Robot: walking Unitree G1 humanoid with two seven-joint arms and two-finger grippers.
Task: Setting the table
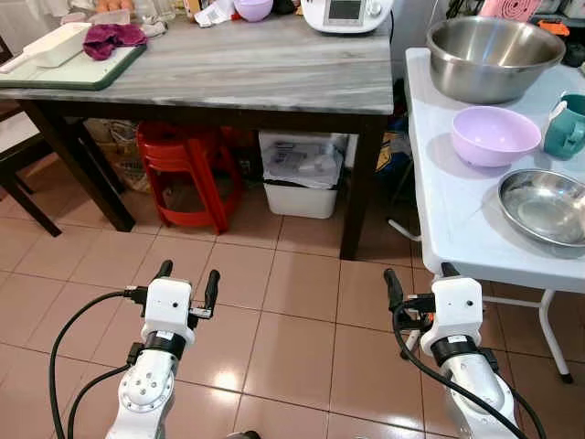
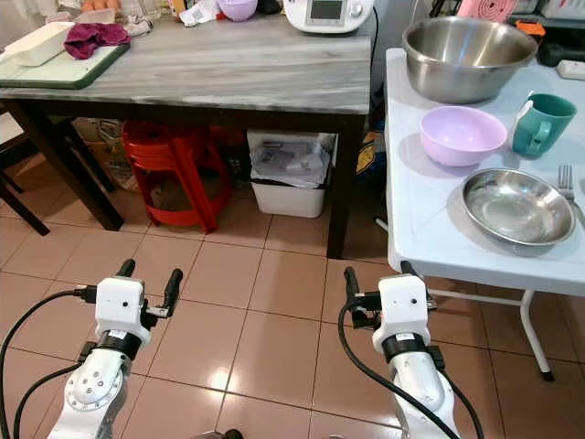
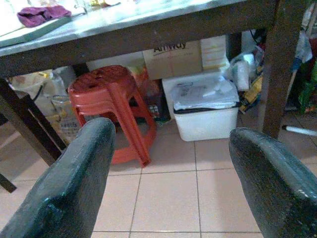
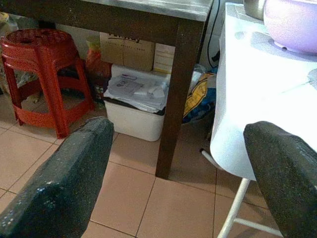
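Note:
On the white folding table (image 2: 430, 229) at the right stand a large steel bowl (image 2: 466, 57), a lilac bowl (image 2: 462, 134), a teal mug (image 2: 541, 123) and a shallow steel dish (image 2: 517, 206). A fork (image 2: 566, 181) lies at the far right edge. My left gripper (image 1: 188, 274) hangs open over the tiled floor, left of centre. Just below the white table's front corner, my right gripper (image 1: 420, 273) is also open. Both are empty. The lilac bowl (image 4: 292, 22) shows above the right fingers (image 4: 64, 178).
A grey marble table (image 1: 256, 69) ahead carries a green tray (image 1: 64, 73), a purple cloth (image 1: 111, 38), a small lilac bowl (image 1: 253, 8) and a white appliance (image 1: 345, 13). Beneath it are red stools (image 1: 183, 169) and a white bin (image 1: 299, 174). A dark chair (image 1: 18, 174) is at left.

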